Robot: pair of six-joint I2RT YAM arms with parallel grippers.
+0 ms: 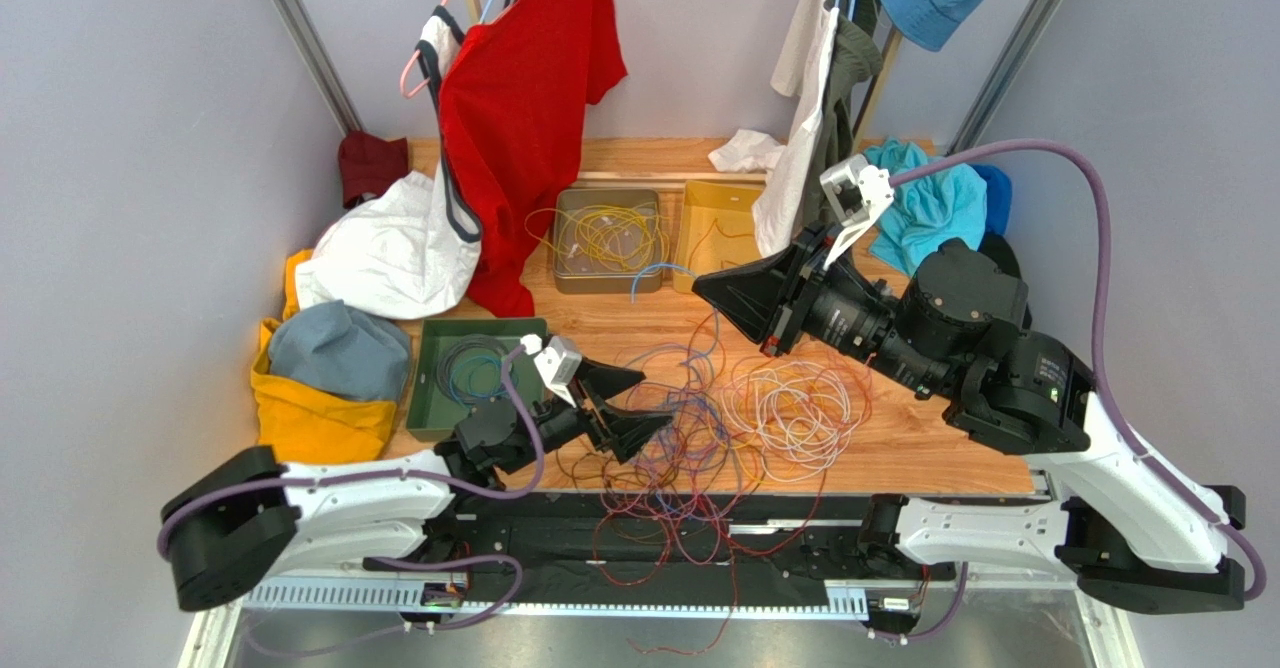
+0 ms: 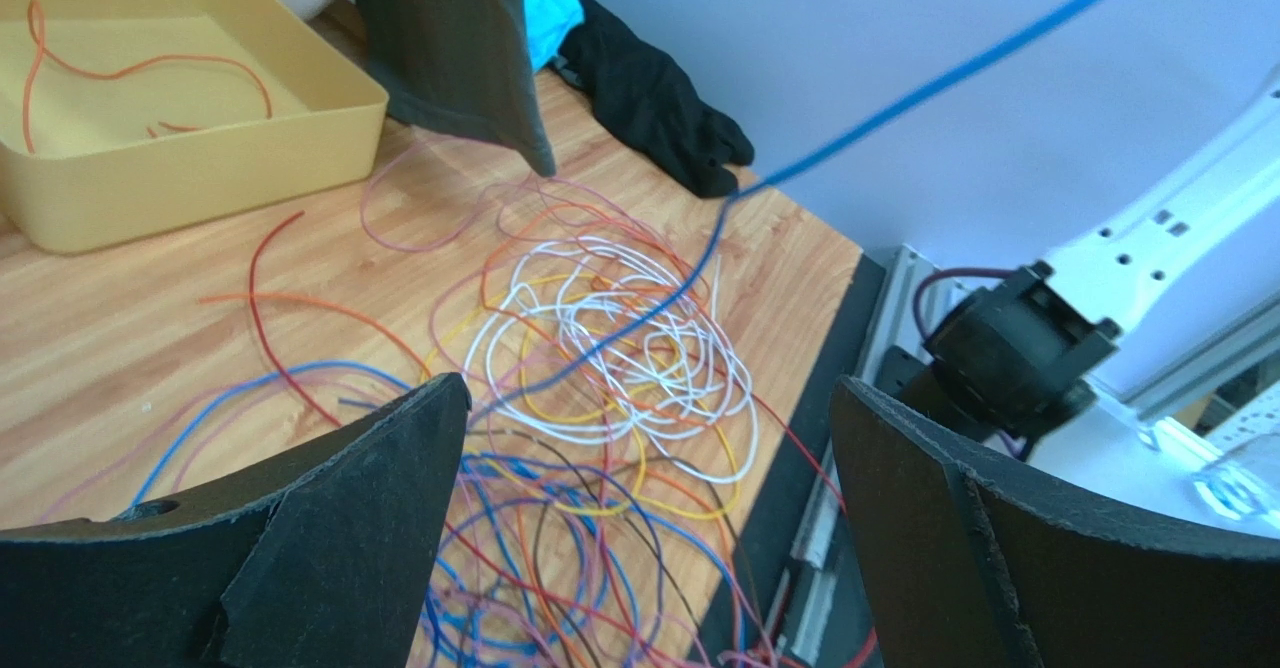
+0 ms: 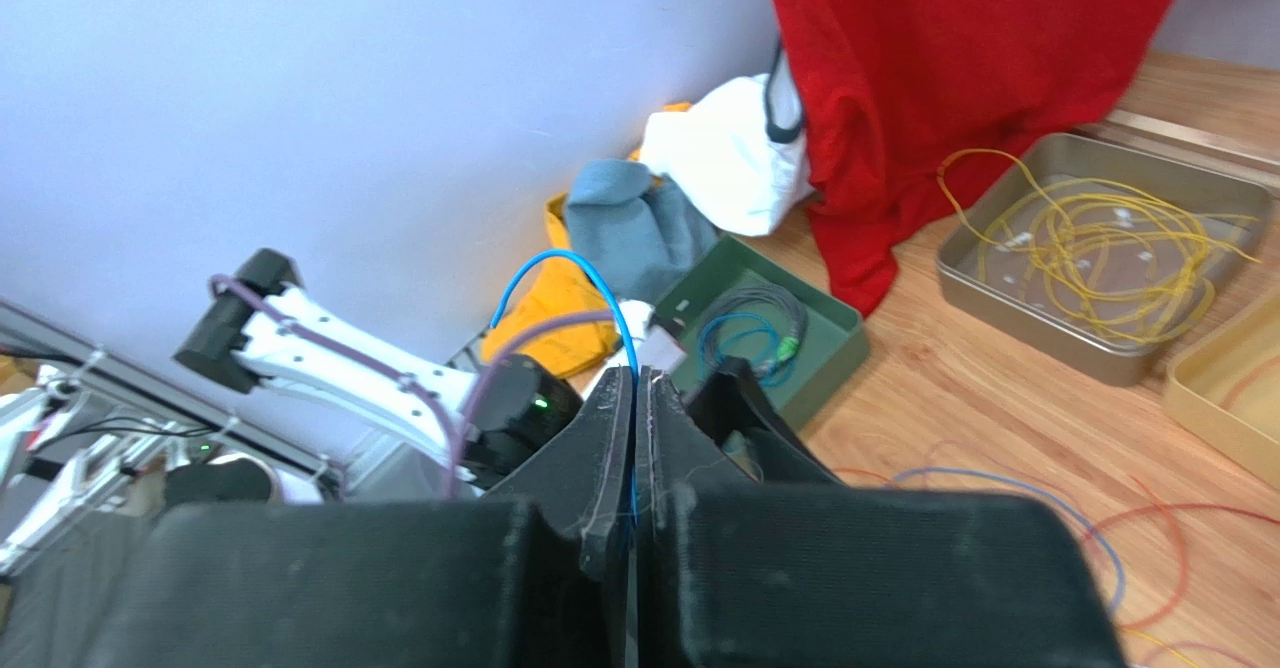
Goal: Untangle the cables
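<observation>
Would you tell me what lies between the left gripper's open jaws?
In the left wrist view, the left gripper frames the tangled cables, a white coil among them, with one blue cable crossing.

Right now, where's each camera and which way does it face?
Top external: overhead from behind, looking down at the table; left arm, right arm show.
Left wrist: faces across the cable tangle toward the yellow tray; open left hand frames it.
Right wrist: faces the green tray and left arm; right hand shut on the blue cable.
Shared: both wrist views show that cable.
</observation>
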